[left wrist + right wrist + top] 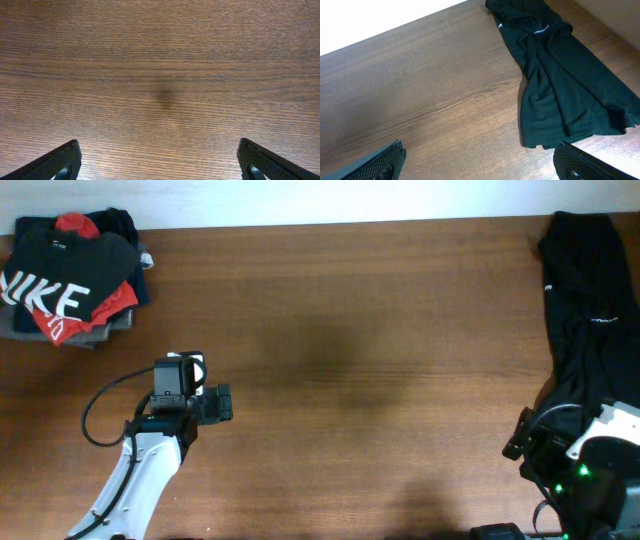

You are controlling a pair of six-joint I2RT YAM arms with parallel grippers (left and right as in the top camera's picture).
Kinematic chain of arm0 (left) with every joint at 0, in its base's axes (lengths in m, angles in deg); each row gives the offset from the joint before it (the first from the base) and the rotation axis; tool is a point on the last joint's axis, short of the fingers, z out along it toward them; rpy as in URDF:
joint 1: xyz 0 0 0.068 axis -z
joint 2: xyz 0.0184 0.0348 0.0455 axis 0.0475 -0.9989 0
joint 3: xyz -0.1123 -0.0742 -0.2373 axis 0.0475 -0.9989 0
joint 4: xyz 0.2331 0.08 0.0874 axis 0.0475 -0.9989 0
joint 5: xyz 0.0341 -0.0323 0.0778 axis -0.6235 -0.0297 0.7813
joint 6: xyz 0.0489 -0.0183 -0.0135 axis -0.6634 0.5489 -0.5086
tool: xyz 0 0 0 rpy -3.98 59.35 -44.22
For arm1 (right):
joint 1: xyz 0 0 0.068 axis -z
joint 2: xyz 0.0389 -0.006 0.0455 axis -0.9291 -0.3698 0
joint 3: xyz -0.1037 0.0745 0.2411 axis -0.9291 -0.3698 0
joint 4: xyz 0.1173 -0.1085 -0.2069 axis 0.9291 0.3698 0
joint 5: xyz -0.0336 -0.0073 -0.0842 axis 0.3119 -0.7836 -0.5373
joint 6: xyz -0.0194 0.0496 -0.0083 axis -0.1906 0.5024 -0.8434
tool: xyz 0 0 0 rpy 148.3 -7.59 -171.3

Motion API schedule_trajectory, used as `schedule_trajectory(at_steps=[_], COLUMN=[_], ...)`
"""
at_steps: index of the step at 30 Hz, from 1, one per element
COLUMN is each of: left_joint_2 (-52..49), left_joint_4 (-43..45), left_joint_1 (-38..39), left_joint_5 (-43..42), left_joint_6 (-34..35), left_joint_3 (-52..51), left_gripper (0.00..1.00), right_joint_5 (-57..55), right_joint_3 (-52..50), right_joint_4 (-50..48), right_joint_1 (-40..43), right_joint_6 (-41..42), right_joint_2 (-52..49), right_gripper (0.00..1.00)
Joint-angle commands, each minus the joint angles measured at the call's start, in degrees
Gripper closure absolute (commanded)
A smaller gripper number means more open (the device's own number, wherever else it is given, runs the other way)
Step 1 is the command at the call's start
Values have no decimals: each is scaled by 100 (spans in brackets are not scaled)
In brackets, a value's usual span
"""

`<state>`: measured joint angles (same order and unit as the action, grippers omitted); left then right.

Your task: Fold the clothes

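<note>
A stack of folded clothes (70, 285) lies at the table's far left corner: a black T-shirt with white NIKE lettering on top, red and grey cloth under it. A long black garment (585, 300) lies crumpled along the right edge; it also shows in the right wrist view (560, 85). My left gripper (159, 160) is open and empty over bare wood, left of centre (205, 402). My right gripper (479, 162) is open and empty at the near right, its fingers high above the table.
The brown wooden table (350, 360) spreads between the two arms. A black cable (100, 415) loops beside the left arm. A pale wall runs behind the table's far edge.
</note>
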<state>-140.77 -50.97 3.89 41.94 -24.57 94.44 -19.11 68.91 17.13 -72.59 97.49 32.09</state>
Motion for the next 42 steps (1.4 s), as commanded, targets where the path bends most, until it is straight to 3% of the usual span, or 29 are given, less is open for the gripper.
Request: schedule_trajectory(at_steps=[1, 10, 13, 17, 23, 42], left_joint_2=[-17, -17, -17, -17, -17, -17], left_joint_4=[9, 7, 7, 9, 7, 9], left_joint_1=[7, 7, 7, 7, 7, 7], left_joint_5=[83, 83, 83, 83, 83, 83], left_joint_6=[35, 35, 35, 35, 35, 35], left_joint_3=[15, 15, 15, 15, 15, 15], left_gripper=[1, 1, 1, 1, 1, 1], right_joint_5=[-131, 299, 780, 1338, 1405, 1655], right_joint_3=[-619, -3001, -3676, -4323, -5119, -5908], right_joint_4=[-262, -2549, -3309, -4284, -5497, -6295], right_joint_1=[72, 363, 363, 363, 356, 356], right_joint_6=[26, -149, -686, -1331, -1327, -1521], right_joint_2=[240, 1384, 1755, 1980, 2251, 3178], right_gripper=[1, 1, 1, 1, 1, 1])
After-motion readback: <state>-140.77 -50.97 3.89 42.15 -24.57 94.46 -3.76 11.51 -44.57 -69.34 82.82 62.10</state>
